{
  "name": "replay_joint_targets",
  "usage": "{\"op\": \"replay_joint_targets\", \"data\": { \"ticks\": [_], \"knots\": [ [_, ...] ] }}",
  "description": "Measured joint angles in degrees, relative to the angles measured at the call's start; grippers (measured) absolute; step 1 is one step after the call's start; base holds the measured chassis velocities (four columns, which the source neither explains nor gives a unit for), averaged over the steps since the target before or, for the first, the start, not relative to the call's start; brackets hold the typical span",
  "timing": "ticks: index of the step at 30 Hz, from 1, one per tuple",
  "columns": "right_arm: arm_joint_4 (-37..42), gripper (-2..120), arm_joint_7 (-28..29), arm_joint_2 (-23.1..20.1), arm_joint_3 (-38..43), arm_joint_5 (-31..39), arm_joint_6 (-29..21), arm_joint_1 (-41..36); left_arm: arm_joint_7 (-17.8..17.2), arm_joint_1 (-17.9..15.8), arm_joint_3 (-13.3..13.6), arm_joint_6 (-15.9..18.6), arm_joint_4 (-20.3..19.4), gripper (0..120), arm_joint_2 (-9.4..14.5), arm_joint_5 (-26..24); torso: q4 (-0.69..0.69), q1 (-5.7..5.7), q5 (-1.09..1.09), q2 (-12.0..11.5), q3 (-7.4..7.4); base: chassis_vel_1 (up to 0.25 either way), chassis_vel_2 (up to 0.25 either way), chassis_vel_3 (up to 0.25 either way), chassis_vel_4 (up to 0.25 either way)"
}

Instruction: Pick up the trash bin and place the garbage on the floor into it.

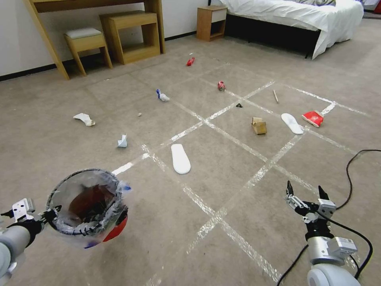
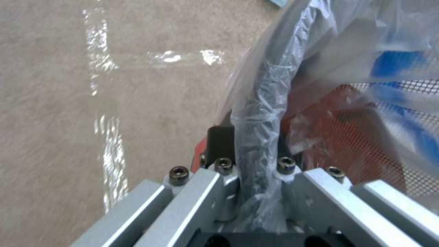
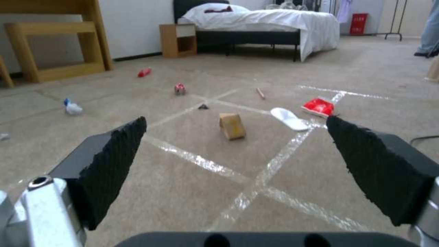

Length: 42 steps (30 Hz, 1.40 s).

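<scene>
Left gripper (image 1: 50, 213) was clamped on the dark rim of the trash bin (image 1: 88, 206), holding it tilted above the floor (image 1: 222, 171) at the robot's near left. In the left wrist view the fingers (image 2: 220, 145) pinched the bag-covered rim, red mesh wall of the bin (image 2: 356, 137) just beside them. Clear bag liner (image 1: 119, 194) folded over the rim, blue patches showing.

Garbage was spread across the carpet, all well apart from the bin: white wad (image 1: 84, 118) far left, white-and-blue wad (image 1: 122, 141), another blue-and-white wad (image 1: 162, 96), white slipper sole (image 1: 180, 158) beside a tape line near centre, red wrapper (image 1: 191, 61) further back, red can (image 1: 221, 85), small dark scrap (image 1: 239, 105), cardboard box (image 1: 259, 125), thin stick (image 1: 275, 95), second slipper sole (image 1: 292, 123), red packet (image 1: 313, 118) just beside it.

Right gripper (image 1: 303, 194) hung over the floor at near right, fingers spread wide, holding nothing. In its wrist view the pads (image 3: 114, 164) framed the box (image 3: 232, 126), sole (image 3: 289, 118) and red packet (image 3: 319, 106) ahead.
</scene>
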Motion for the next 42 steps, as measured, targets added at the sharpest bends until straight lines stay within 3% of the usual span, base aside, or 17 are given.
{"op": "replay_joint_targets", "data": {
  "ticks": [42],
  "knots": [
    [-1.6, 100, 0.2, 0.0, -1.0, -0.2, -0.2, 1.5, 0.1, -0.8, 1.7, -0.5, 1.1, 1, -0.4, 1.4, 0.0, 0.0, 0.0, 0.0, 0.0, -0.111, 0.106, 0.113, -0.114]
  ]
}}
